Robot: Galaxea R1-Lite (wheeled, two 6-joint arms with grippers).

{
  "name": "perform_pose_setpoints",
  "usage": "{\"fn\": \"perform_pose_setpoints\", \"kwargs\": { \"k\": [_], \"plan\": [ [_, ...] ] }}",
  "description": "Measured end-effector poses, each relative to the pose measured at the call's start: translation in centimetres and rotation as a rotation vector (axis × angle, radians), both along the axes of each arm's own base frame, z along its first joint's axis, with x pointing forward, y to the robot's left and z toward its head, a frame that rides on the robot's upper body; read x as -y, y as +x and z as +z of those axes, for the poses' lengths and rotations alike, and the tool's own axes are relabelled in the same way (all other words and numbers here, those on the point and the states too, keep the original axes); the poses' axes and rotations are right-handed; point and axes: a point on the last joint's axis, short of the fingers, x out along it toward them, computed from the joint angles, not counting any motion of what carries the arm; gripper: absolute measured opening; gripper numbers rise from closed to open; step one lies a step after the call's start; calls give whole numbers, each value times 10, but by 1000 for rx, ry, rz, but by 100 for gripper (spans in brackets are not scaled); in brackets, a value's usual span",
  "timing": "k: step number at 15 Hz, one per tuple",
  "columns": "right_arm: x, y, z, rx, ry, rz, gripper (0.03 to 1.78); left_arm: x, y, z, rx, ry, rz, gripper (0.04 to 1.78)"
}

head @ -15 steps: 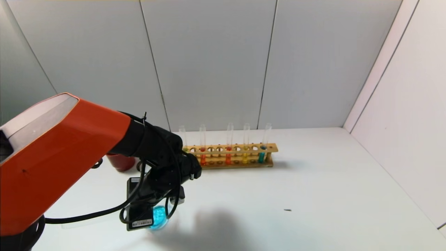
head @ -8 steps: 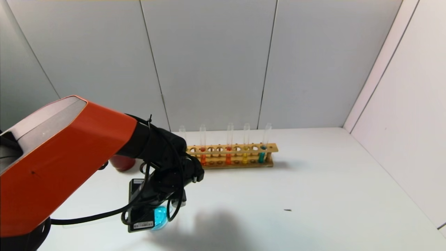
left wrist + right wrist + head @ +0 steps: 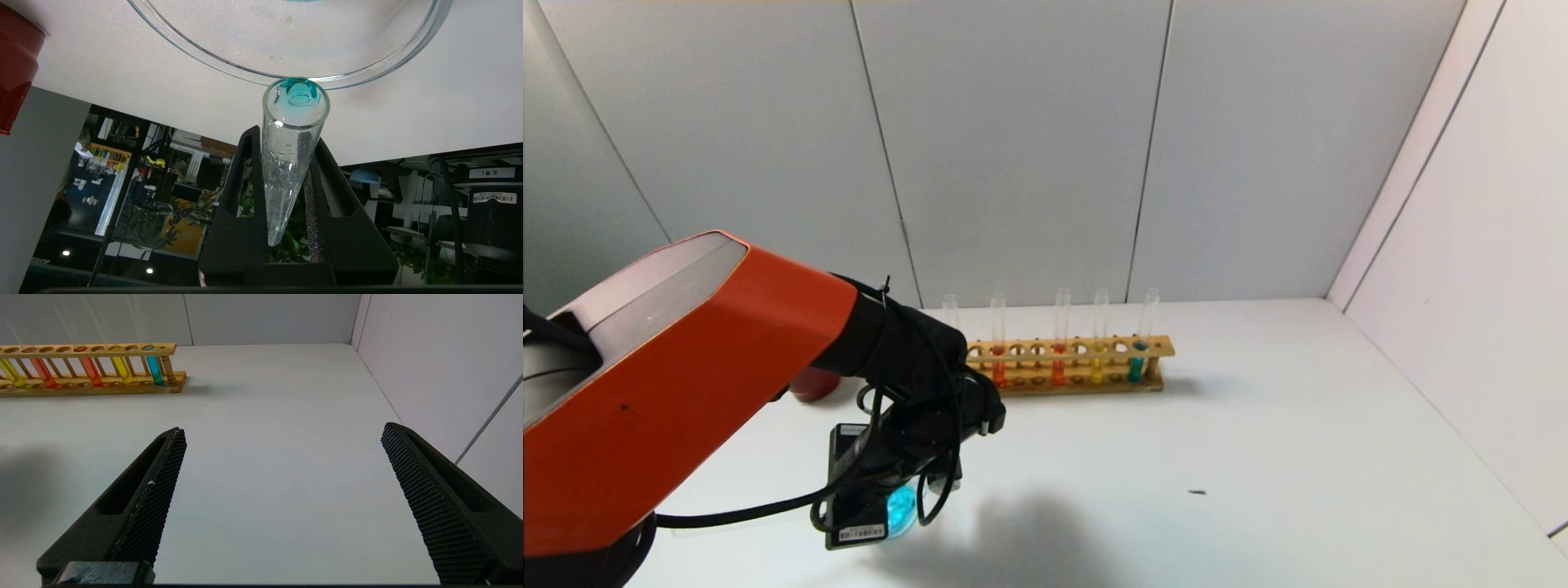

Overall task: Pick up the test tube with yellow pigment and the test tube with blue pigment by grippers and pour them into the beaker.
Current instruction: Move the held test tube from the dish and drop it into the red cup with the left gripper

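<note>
Clamped in the left tool [image 3: 286, 171] is the blue tube [image 3: 290, 163], its glass body pinched between the two black fingers [image 3: 241, 196]. The tube is tipped over, and its open mouth, ringed with cyan liquid, is held at the rim of the beaker [image 3: 229, 69], whether touching it cannot be told. In the head view the left tool [image 3: 907, 490] is seen low over the desk [image 3: 1258, 457] near the front left corner, and the beaker [image 3: 903, 508] is glimpsed under it with blue liquid inside.

A red cup [image 3: 810, 384] is partly hidden behind the left arm, toward the back left of the desk. A wooden rack [image 3: 1086, 363] is set along the back edge near the middle, well apart from the beaker. The greenish-yellow tube [image 3: 12, 373] is stood upright in the rack; two orange tubes, a deeper yellow tube [image 3: 1098, 343] and a second blue tube [image 3: 1143, 339] are held upright in it further to the right.

The right tool [image 3: 282, 465] is held spread wide and empty above bare desk toward the right edge.
</note>
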Motion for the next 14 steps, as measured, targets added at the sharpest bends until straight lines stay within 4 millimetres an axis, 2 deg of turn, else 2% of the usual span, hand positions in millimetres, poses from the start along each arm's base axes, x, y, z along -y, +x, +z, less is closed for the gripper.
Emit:
{"fn": "perform_pose_setpoints", "kwargs": {
  "k": [4, 9, 14],
  "plan": [
    [0, 0, 0, 0, 0, 0, 174, 0, -1, 3, 6, -6, -2, 31],
    [0, 0, 0, 0, 0, 0, 174, -3, -7, 18, 13, -10, -3, 31],
    [0, 0, 0, 0, 0, 0, 174, -4, -8, 21, 20, -15, -4, 31]
  ]
}}
